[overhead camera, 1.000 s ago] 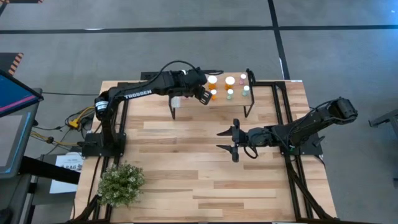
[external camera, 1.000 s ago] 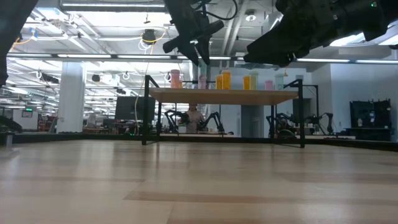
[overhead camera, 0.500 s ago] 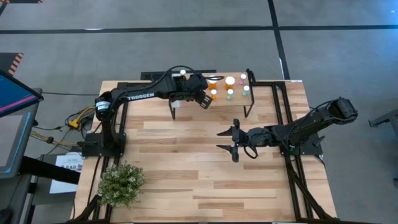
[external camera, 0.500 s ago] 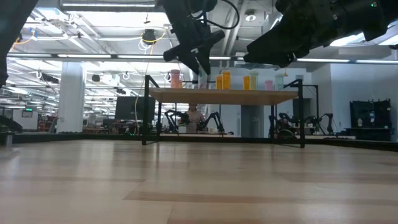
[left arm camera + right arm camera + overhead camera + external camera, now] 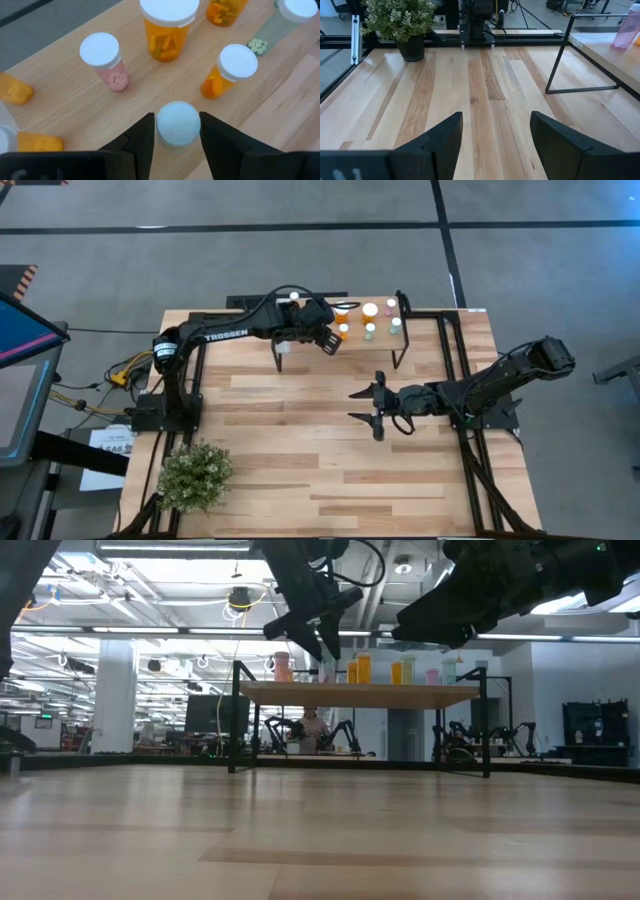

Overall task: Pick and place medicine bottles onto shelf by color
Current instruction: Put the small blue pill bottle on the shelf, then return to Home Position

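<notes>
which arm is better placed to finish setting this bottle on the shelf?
Left. The left gripper is already over the shelf, its fingers on either side of a white-capped bottle among the others there. The right gripper hangs open and empty over mid-table, away from the shelf.

Shelf [image 5: 350,340] (light wood) carries medicine bottles [image 5: 370,310].

The surface [image 5: 330,470] is pale wood in long planks, smooth with a soft sheen. At the upper middle of the high view, the shelf [image 5: 65,70] has a light wood top with fine grain, on thin black metal legs. The medicine bottles [image 5: 167,30] look like translucent glossy plastic with matt white caps. The left tool [image 5: 176,145] has matt dark fingers [image 5: 142,145].
</notes>
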`<state>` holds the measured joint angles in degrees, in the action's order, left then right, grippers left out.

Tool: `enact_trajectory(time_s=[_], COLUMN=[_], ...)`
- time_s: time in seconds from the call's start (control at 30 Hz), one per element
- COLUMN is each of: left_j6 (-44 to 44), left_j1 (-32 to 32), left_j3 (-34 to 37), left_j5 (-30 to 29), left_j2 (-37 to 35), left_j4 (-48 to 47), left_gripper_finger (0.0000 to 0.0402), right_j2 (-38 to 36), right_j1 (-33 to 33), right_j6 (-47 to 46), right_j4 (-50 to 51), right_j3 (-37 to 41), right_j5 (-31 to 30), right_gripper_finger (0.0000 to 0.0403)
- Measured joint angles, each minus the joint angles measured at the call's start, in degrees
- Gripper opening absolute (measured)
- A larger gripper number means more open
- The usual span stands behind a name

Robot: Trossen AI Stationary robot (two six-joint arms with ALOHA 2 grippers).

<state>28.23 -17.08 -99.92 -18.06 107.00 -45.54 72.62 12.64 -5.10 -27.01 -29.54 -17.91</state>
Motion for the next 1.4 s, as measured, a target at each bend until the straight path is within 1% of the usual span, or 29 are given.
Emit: enact_trajectory(time_s=[0.2, 0.4, 0.63, 1.0, 1.13, 1.17, 1.27, 1.3, 1.33, 1.4], left_j6=[-0.41, -0.71, -1.86, -5.14, -7.52, -8.57, -11.42, -12.87, -14.84, -18.07], left_j1=[0.0, 0.0, 0.0, 1.11, 4.65, 6.15, 11.38, 13.14, 14.85, 17.92], left_j3=[0.0, 0.0, -0.1, -6.96, -7.2, -6.95, -6.78, -6.75, -6.78, -6.75], left_j5=[-0.23, -0.41, 1.33, 0.26, -0.08, -1.28, -7.59, -8.68, -8.6, -6.16], left_j2=[0.0, 0.0, 0.0, -2.9, -5.59, -6.4, -7.94, -8.24, -8.54, -9.18], left_j4=[0.0, -0.02, -0.16, -6.38, -6.53, -6.0, -6.42, -6.5, -5.78, -4.76], left_gripper_finger=[0.0162, 0.0172, 0.0186, 0.0208, 0.0205, 0.0202, 0.0192, 0.0188, 0.0184, 0.0177], right_j2=[0.0, 0.0, 0.0, -0.03, -2.03, -3.0, -6.03, -7.34, -8.61, -11.06], right_j1=[0.0, 0.0, 0.0, 0.05, 0.52, 0.69, 1.25, 1.38, 1.55, 1.61], right_j6=[0.0, 0.0, 0.2, 0.63, 1.08, 1.05, 1.04, 1.05, 1.27, 3.83], right_j4=[0.0, 0.06, 1.94, 4.01, 10.06, 12.83, 19.15, 20.75, 21.41, 21.4], right_j3=[0.0, 0.0, 0.0, -0.02, -0.47, -0.74, -2.4, -2.78, -3.09, -3.69], right_j5=[0.02, 0.02, 0.04, 0.08, 4.14, 4.71, 4.72, 4.68, 4.66, 4.68], right_gripper_finger=[0.0255, 0.0255, 0.0255, 0.0255, 0.0255, 0.0255, 0.0255, 0.0255, 0.0255, 0.0255])
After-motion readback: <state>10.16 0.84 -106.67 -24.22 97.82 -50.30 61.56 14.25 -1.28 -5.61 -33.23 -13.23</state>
